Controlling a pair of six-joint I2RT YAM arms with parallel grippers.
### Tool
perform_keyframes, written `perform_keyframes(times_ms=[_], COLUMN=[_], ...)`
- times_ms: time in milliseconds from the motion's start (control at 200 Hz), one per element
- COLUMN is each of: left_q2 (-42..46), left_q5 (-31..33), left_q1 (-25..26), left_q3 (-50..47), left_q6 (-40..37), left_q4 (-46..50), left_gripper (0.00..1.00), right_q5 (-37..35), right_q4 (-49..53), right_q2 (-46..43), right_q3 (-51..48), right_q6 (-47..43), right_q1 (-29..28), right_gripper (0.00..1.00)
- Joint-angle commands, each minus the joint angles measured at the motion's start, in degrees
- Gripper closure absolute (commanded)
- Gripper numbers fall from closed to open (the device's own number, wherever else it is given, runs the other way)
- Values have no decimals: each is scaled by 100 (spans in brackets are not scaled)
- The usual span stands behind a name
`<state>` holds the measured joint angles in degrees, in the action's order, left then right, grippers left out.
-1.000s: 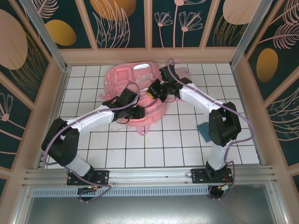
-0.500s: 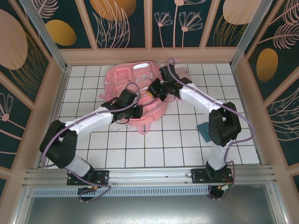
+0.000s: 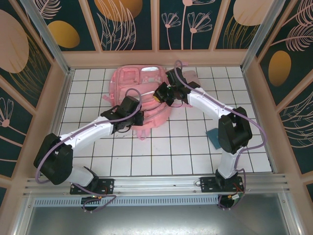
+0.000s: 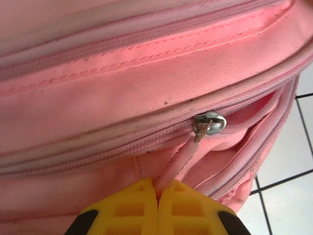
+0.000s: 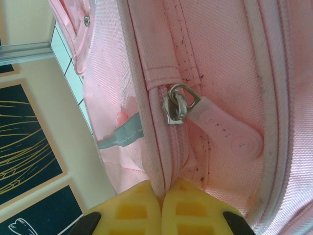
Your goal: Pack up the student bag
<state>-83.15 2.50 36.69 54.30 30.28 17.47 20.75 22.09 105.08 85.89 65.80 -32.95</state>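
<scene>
Student bag lies upper centre of the top view. Left gripper pinched tight on pink zip pull. Right gripper clamped on bag fabric, apparently the zipper seam. Zipping step; next, steady pull along the track.

The left claw pinches the pink zipper pull of the student bag.

The white tiled table is viewed from above and behind the arm bases, at a distance. Both wrist cameras are set close against the large soft pink fabric backpack, which is shared by all three views.
</scene>
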Motion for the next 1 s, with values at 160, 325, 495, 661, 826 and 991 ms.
perform_keyframes(times_ms=[160, 325, 495, 661, 826, 991], left_q2=[175, 80, -35, -48, -26, -19], left_q5=[1178, 972, 1066, 1112, 424, 23], left_q1=[-249, -249, -252, -276, -284, -289], left_q3=[318, 846, 1167, 1275, 1100, 955], left_q6=[-129, -709, -1007, -1207, -1489, -1223], left_q4=[1491, 2235, 2702, 2930, 2821, 2203], left_gripper=[100, 100, 100, 100, 96, 83], right_q5=[-596, -664, -629, -641, -581, -435], right_q4=[-57, 36, 78, 48, -54, -156], right_q2=[-192, -143, -141, -257, -356, -374], right_q3=[82, 76, -164, -551, -754, -727], right_q6=[-278, -561, -892, -1136, -1256, -1237], right_q1=[131, 131, 114, 72, 69, 44], right_gripper=[100, 100, 100, 100, 100, 100])
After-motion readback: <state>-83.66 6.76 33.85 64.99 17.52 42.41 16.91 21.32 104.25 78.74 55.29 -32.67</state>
